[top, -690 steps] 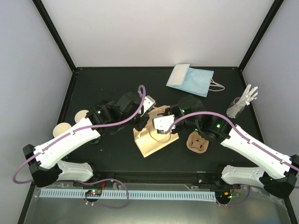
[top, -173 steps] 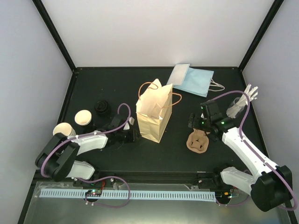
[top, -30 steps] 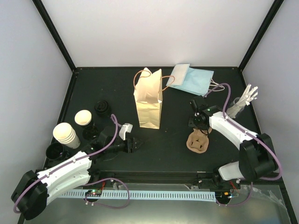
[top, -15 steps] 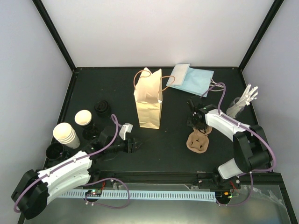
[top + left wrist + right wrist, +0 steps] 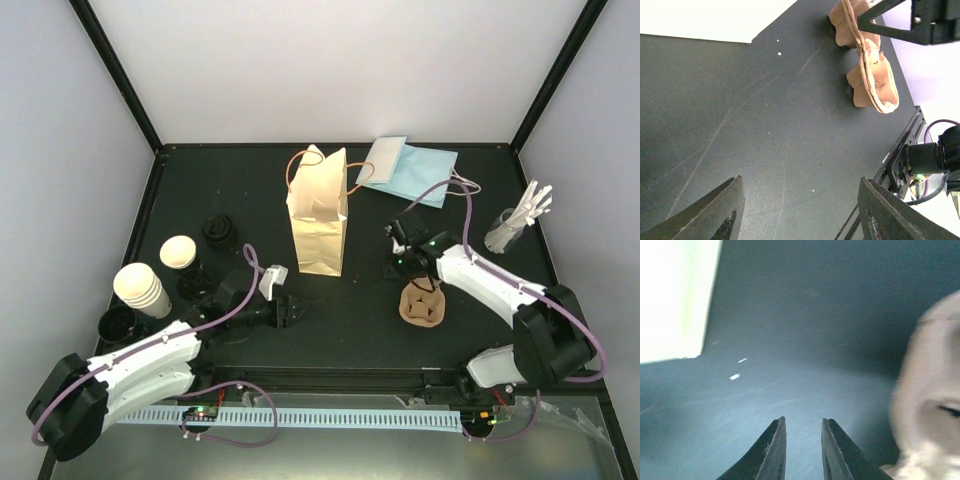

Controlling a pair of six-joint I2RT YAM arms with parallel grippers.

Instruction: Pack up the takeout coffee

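Note:
No lidded takeout coffee can be made out in these views. The tan paper bag [image 5: 318, 215] stands upright with its mouth open at mid-table; it also shows as a bright slab [image 5: 675, 300] in the right wrist view. My left gripper [image 5: 290, 312] [image 5: 799, 182] hovers low over bare tabletop in front of the bag, open and empty. My right gripper [image 5: 394, 243] [image 5: 803, 421] is to the right of the bag, just above the brown cup carrier [image 5: 421, 303]. Its jaws stand a narrow gap apart with nothing between them.
A stack of lidless cream cups [image 5: 140, 288], a single lidless cup [image 5: 178, 252] and black lids [image 5: 218, 232] stand at the left. Blue paper bags [image 5: 405, 170] lie at the back. A holder of white cutlery [image 5: 515, 225] stands at the right. The carrier [image 5: 870, 80] shows ahead of the left gripper.
My right gripper has swung left toward the bag and its jaws have narrowed. The left arm has edged slightly right, still open.

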